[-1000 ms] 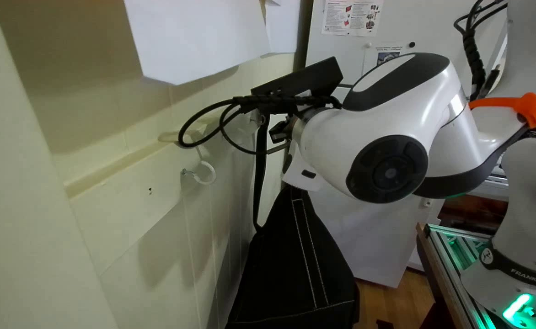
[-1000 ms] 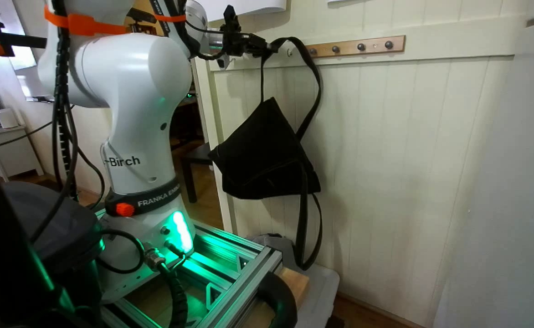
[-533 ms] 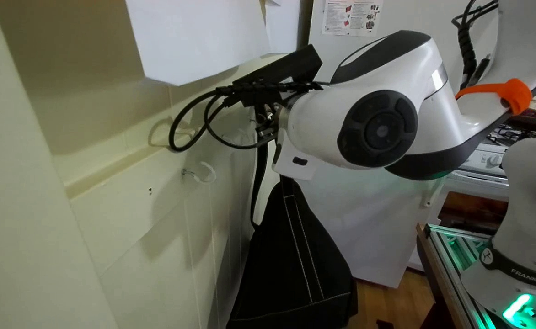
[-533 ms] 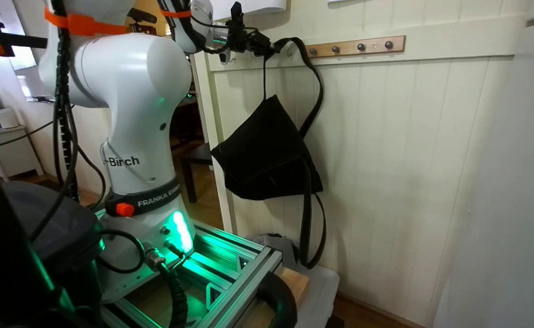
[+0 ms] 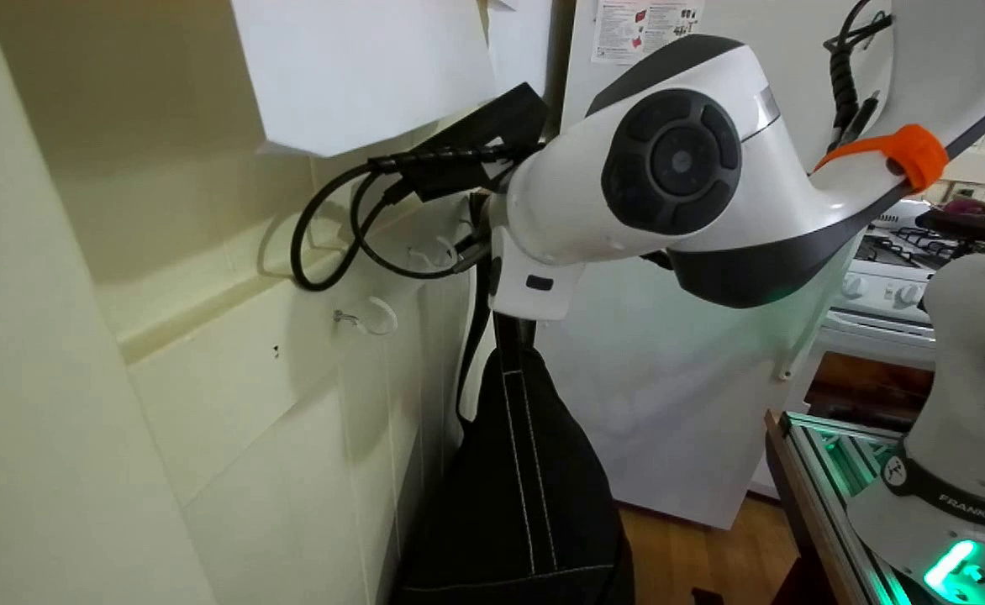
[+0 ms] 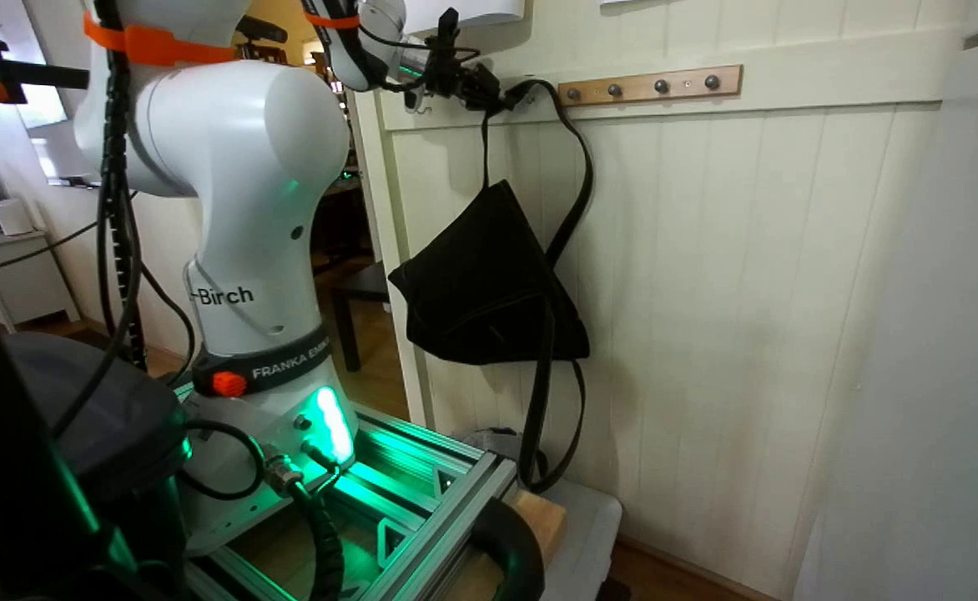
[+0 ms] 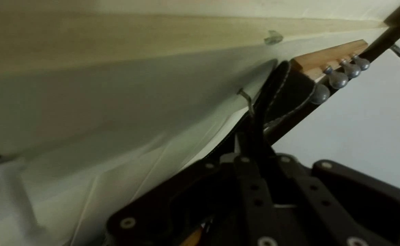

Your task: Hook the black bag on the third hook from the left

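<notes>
Wrist view: the black, bolt-studded end effector pinches a flat black fabric strap, stitched along its edge, which rises in a narrow loop ahead of it. Just beside that loop, a slim bent metal hook juts from a cream-painted board; whether strap and hook touch cannot be told. Toward the left sits a thick, blurred white hook, and beyond the strap a pale wooden rail carries smooth, bulbous grey knobs.

In an exterior view, the soft black fabric bag, a matte, rounded triangle, hangs by its strap below the end effector, in front of a grooved cream plank wall. The upper loop arcs out near the left end of the wooden rail; another loop dangles beneath the bag, near a smooth pale grey surface.

In an exterior view, the bag hangs under the glossy white arm, straight pale stitching running down its side. The arm largely hides the end effector. A white ring-like hook on a grey screw stands out from the wall, apart from the strap.
</notes>
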`<state>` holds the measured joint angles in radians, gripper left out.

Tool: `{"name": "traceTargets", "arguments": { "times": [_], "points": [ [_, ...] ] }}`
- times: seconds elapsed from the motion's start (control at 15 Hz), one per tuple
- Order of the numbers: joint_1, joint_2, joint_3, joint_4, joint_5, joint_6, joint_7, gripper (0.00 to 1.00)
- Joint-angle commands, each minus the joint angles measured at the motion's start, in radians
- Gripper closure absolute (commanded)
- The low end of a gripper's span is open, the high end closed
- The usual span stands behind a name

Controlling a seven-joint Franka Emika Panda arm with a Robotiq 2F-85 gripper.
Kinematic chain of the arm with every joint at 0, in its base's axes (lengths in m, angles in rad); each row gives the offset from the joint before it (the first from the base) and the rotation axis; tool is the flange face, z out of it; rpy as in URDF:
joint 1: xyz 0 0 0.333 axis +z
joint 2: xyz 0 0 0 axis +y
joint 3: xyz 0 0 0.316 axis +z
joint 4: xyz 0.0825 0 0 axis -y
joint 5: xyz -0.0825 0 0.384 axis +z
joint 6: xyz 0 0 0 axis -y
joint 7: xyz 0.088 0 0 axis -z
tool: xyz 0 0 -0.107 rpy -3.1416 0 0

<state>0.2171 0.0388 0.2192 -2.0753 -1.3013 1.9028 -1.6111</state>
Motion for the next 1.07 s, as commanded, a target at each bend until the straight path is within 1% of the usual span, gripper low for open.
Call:
{"name": "traceTargets", "arguments": {
  "times": [0.0,0.07,0.2,0.33,0.47,0.8,1.0],
  "points": [
    [-0.020,-0.009,-0.014,0.041,0.048,0.111,-0.117,0.98],
    [-0.026,-0.011,-0.020,0.044,0.068,0.157,-0.147,0.98],
    [-0.035,-0.012,-0.030,0.051,0.103,0.212,-0.193,0.98],
    [-0.041,-0.022,-0.035,0.053,0.124,0.238,-0.228,0.98],
    [-0.041,-0.035,-0.037,0.050,0.132,0.242,-0.235,0.98],
    [-0.040,-0.034,-0.039,0.048,0.117,0.233,-0.226,0.98],
    [-0.035,-0.052,-0.035,0.022,0.032,0.227,-0.186,0.98]
  ]
}}
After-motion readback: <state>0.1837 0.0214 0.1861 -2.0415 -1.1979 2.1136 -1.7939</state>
